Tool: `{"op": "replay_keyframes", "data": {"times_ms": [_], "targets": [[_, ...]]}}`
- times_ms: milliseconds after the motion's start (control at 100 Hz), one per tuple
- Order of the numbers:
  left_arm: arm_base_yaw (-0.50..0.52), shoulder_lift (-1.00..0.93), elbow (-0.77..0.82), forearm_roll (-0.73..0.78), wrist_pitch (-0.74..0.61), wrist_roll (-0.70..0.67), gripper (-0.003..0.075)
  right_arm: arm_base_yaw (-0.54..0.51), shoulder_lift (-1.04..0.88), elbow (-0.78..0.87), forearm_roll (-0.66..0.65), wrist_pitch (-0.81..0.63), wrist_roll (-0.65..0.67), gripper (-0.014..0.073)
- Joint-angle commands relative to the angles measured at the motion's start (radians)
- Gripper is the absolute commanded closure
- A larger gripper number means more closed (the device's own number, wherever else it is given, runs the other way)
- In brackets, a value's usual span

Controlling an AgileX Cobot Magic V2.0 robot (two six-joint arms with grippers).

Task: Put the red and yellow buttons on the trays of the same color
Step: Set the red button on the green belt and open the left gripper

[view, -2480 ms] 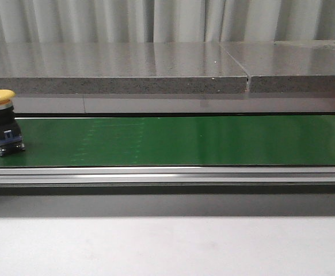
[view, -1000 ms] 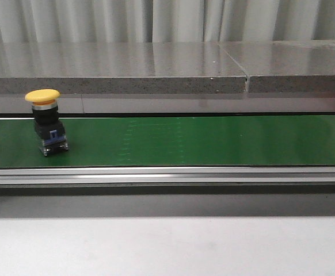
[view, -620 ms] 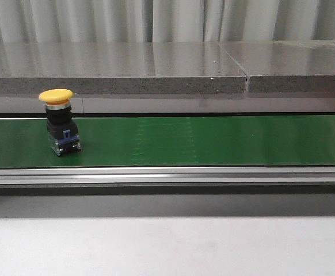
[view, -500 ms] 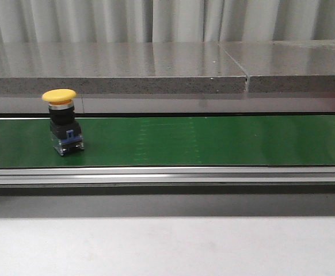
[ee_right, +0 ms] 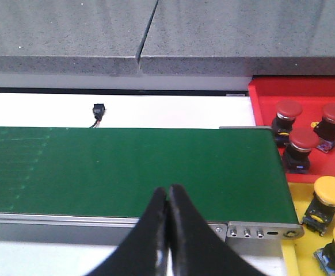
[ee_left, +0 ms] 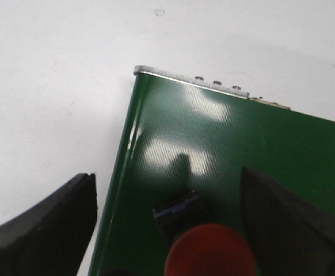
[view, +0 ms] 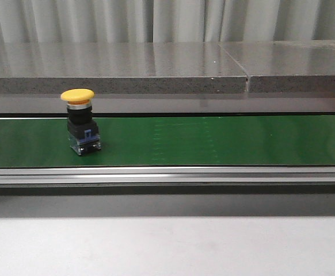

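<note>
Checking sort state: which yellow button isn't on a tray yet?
The yellow button standing upright on the green conveyor belt in the front view. The other yellow buttons already sit on the yellow tray.

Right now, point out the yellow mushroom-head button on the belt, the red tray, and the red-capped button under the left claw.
yellow mushroom-head button [view: 77, 95], front view, cap.
red tray [ee_right: 305, 90], right wrist view, bare floor.
red-capped button [ee_left: 209, 251], left wrist view, cap.

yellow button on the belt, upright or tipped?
Upright. The yellow button stands on its base on the belt, cap on top, in the front view.
</note>
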Motion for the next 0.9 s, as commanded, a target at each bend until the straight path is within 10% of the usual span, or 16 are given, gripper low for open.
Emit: {"op": "replay_keyframes", "data": {"times_ms": [0, 320, 550, 890], "targets": [[-0.006, -0.041, -0.045, -0.03, -0.021, 0.003, 0.0195, 0.002, 0.004, -0.023, 0.002, -0.067, -0.006, 0.066], [-0.078, -0.161, -0.049, -0.112, -0.034, 0.162, 0.0254, 0.002, 0.004, -0.023, 0.002, -0.067, -0.006, 0.066], [-0.226, -0.282, -0.016, -0.07, -0.07, 0.178, 0.0745, 0.002, 0.004, -0.023, 0.002, -0.067, -0.006, 0.066], [-0.399, -0.432, 0.06, 0.142, -0.097, 0.021, 0.0741, 0.002, 0.004, -0.023, 0.002, -0.067, -0.006, 0.066]]}}
